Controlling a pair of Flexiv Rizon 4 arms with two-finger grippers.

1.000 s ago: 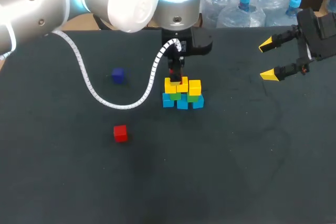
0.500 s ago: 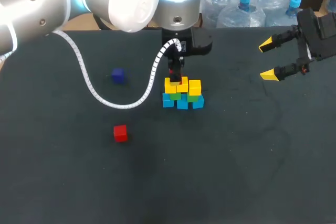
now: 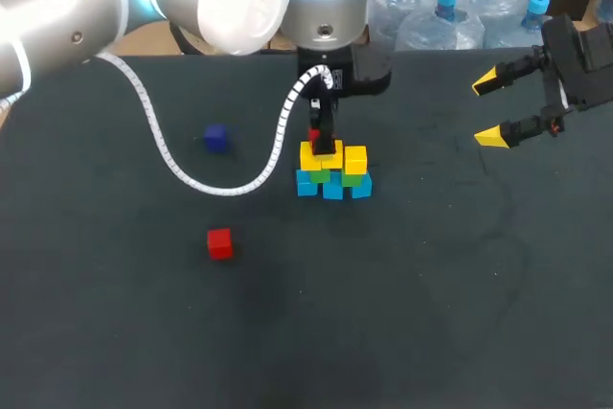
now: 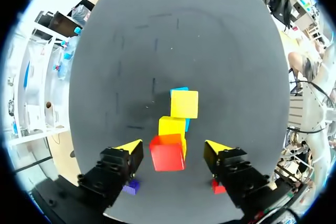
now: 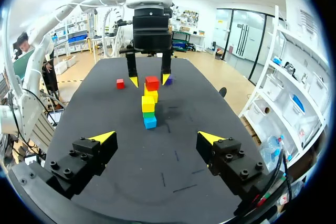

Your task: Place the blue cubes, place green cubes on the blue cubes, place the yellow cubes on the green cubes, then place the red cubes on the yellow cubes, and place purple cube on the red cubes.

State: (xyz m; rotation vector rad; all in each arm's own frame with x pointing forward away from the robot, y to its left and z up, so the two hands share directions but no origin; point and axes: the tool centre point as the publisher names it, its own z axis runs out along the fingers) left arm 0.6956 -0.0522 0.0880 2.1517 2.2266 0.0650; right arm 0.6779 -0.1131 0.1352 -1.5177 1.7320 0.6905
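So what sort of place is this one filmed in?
Probably a robotics lab workbench: a dark table, a left gripper and right gripper with yellow tips, and a stack of coloured cubes.

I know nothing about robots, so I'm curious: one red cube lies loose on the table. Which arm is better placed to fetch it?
Probably the left: the left pincer hangs open over the stack, nearer the loose red cube, while the right pincer sits at the table's far side.
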